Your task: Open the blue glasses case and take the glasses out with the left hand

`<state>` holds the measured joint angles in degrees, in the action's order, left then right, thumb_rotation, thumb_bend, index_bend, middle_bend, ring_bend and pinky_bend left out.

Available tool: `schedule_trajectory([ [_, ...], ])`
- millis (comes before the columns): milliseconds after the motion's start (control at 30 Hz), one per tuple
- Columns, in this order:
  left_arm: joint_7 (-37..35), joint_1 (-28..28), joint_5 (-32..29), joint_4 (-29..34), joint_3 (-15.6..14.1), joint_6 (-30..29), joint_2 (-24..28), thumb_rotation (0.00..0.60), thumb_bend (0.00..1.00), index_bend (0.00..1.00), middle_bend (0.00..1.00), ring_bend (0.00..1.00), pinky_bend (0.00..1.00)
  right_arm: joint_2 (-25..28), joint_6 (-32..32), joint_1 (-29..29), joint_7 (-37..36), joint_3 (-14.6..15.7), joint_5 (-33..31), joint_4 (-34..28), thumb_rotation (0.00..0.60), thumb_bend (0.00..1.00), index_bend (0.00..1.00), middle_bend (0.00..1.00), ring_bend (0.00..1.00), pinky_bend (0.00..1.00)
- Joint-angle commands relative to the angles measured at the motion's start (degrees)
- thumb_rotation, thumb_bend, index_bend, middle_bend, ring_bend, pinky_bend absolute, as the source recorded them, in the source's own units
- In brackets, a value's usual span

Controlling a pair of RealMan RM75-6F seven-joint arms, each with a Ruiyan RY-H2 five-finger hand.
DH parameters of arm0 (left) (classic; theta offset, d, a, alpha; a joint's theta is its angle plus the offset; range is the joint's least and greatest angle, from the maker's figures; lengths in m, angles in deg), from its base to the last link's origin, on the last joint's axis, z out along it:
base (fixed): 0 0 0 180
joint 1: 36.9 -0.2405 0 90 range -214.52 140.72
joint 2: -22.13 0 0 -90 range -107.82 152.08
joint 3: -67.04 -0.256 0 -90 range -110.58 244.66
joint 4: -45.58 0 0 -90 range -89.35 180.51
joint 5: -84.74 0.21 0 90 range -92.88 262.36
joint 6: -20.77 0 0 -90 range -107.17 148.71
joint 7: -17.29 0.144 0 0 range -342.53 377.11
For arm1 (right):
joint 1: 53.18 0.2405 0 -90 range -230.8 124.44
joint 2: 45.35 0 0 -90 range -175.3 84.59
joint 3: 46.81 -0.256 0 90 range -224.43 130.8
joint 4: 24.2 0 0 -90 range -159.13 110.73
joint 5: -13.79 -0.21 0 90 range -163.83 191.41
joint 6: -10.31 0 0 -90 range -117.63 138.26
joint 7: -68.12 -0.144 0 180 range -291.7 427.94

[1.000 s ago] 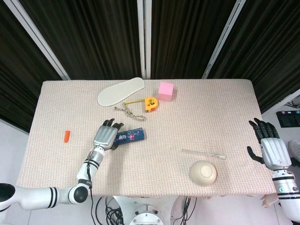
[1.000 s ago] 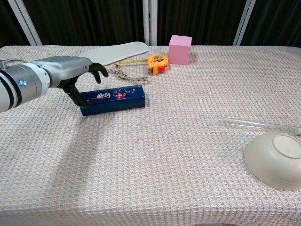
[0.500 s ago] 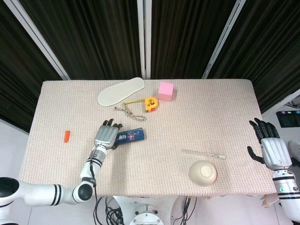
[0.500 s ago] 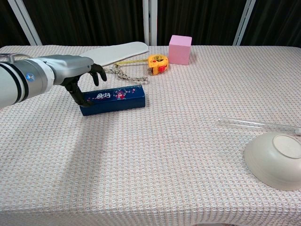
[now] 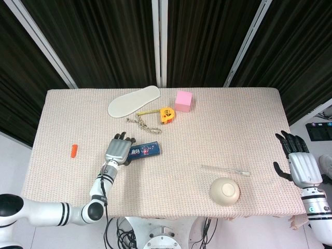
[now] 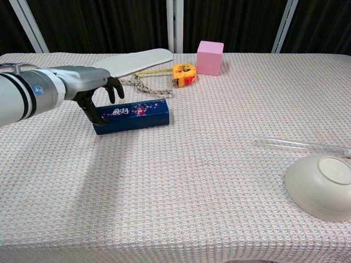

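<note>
The blue glasses case [image 5: 144, 150] [image 6: 132, 115] lies closed on the cloth, left of the table's middle, long side running left to right. My left hand [image 5: 119, 149] [image 6: 90, 85] hovers at the case's left end with fingers spread and curled down; its thumb reaches the case's left front corner. Nothing is held in it. My right hand [image 5: 299, 162] hangs open off the table's right edge, seen only in the head view. No glasses are visible.
A pale shoe insole [image 5: 134, 101], a cord [image 5: 141, 125], a yellow tape measure [image 5: 166, 114] and a pink cube [image 5: 183, 100] lie behind the case. A clear rod [image 5: 226, 169] and upturned bowl [image 5: 224, 191] sit front right. An orange piece [image 5: 74, 150] lies far left.
My left hand has shifted slightly over the case's left end, its forearm drawing in a little. The case and right hand have not moved.
</note>
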<state>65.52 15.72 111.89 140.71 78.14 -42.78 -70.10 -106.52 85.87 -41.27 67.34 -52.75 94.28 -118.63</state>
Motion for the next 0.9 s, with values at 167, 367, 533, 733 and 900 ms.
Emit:
schedule_trajectory([
  [167, -0.3, 0.4, -0.5, -0.5, -0.3, 0.0, 0.0, 0.600, 0.30, 0.23, 0.25, 0.01, 0.13, 0.0, -0.1, 0.0, -0.1, -0.1, -0.2, 0.1, 0.600, 0.33, 0.00, 0.00, 0.00, 0.00],
  [367, -0.9, 0.7, -0.7, -1.1, -0.5, 0.2, -0.2, 0.600, 0.30, 0.24, 0.26, 0.01, 0.13, 0.0, -0.3, 0.1, -0.1, 0.0, -0.3, 0.1, 0.600, 0.33, 0.00, 0.00, 0.00, 0.00],
  [533, -2.4, 0.6, 1.0, -1.7, -0.5, 0.2, -0.4, 0.600, 0.31, 0.30, 0.31, 0.03, 0.15, 0.0, -0.4, 0.1, -0.1, 0.0, -0.4, 0.2, 0.600, 0.33, 0.00, 0.00, 0.00, 0.00],
  [733, -4.4, 0.3, 1.1, -2.2, -0.2, 1.1, -0.3, 0.600, 0.34, 0.35, 0.35, 0.06, 0.17, 0.0, -0.6, 0.2, 0.0, 0.0, -0.5, 0.3, 0.600, 0.33, 0.00, 0.00, 0.00, 0.00],
  [900, -6.8, -0.1, 0.6, -2.5, 0.7, 2.0, -0.2, 0.600, 0.39, 0.39, 0.39, 0.10, 0.19, -0.1, -0.8, 0.3, 0.1, -0.1, -0.7, 0.4, 0.600, 0.33, 0.00, 0.00, 0.00, 0.00],
])
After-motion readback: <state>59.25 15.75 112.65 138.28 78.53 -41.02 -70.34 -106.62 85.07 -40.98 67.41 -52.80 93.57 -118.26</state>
